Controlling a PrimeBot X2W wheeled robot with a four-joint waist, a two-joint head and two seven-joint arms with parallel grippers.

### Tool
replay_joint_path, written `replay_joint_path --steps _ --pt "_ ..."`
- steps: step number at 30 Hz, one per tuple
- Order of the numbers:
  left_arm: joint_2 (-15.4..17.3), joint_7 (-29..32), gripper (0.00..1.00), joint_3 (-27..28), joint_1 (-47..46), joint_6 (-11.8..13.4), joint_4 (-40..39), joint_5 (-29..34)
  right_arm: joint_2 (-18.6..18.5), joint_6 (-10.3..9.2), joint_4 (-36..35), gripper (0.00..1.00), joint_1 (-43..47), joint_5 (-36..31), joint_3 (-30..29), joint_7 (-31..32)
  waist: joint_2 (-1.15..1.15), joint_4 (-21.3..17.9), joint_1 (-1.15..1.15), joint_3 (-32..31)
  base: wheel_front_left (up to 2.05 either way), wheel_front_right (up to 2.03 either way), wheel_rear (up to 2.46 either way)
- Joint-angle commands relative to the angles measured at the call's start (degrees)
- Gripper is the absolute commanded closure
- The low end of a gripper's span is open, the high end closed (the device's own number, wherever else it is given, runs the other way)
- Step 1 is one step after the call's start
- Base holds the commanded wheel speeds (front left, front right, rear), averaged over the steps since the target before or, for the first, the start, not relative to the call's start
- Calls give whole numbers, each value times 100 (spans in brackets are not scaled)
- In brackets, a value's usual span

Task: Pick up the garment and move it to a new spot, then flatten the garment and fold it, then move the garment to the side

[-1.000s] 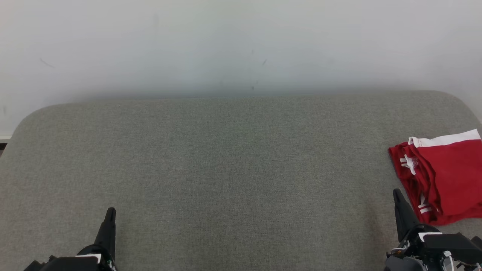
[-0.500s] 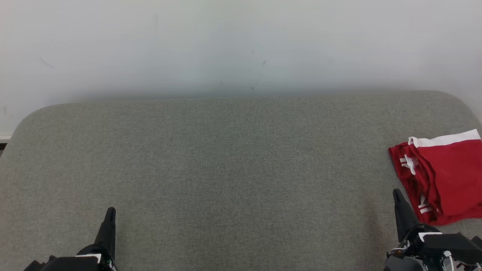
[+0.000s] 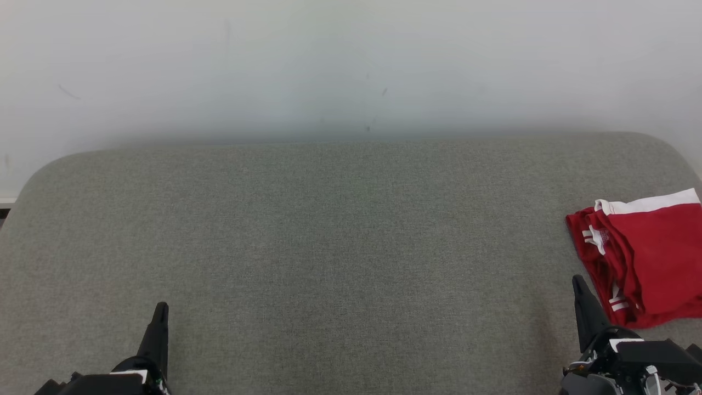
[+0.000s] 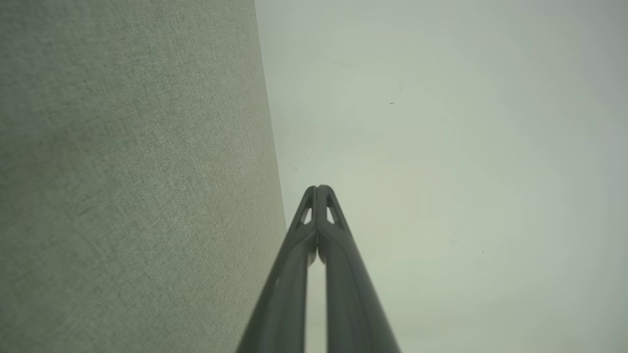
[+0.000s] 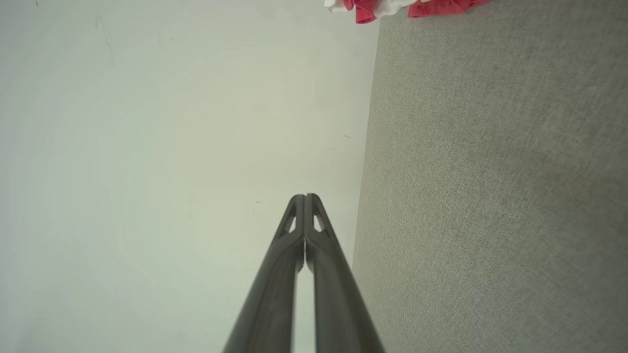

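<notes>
The garment (image 3: 647,255) is red with white trim and lies folded at the right edge of the grey padded surface (image 3: 340,247); part of it runs past the head view's right border. A strip of the garment (image 5: 392,7) also peeks in at the top of the right wrist view. My right gripper (image 3: 577,281) is shut and empty, its tip just left of the garment's near corner, apart from it. In the right wrist view the right gripper (image 5: 304,196) has its fingers pressed together. My left gripper (image 3: 160,305) sits shut and empty at the lower left; the left gripper (image 4: 318,188) shows closed tips.
A pale wall (image 3: 351,66) rises behind the padded surface. The surface has rounded far corners (image 3: 49,164) and a wide bare stretch between the two grippers.
</notes>
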Motion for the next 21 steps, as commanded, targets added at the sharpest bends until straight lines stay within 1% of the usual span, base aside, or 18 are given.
replay_joint_path --steps 1,21 --pt "28 0 100 16 -57 -17 -18 -26 9 4 -3 100 -46 8 -6 11 0 0 1 0 0 0 0" --pt "29 -1 100 16 -57 -17 -19 -26 9 4 -2 100 -46 9 -5 11 0 0 1 0 0 0 0"
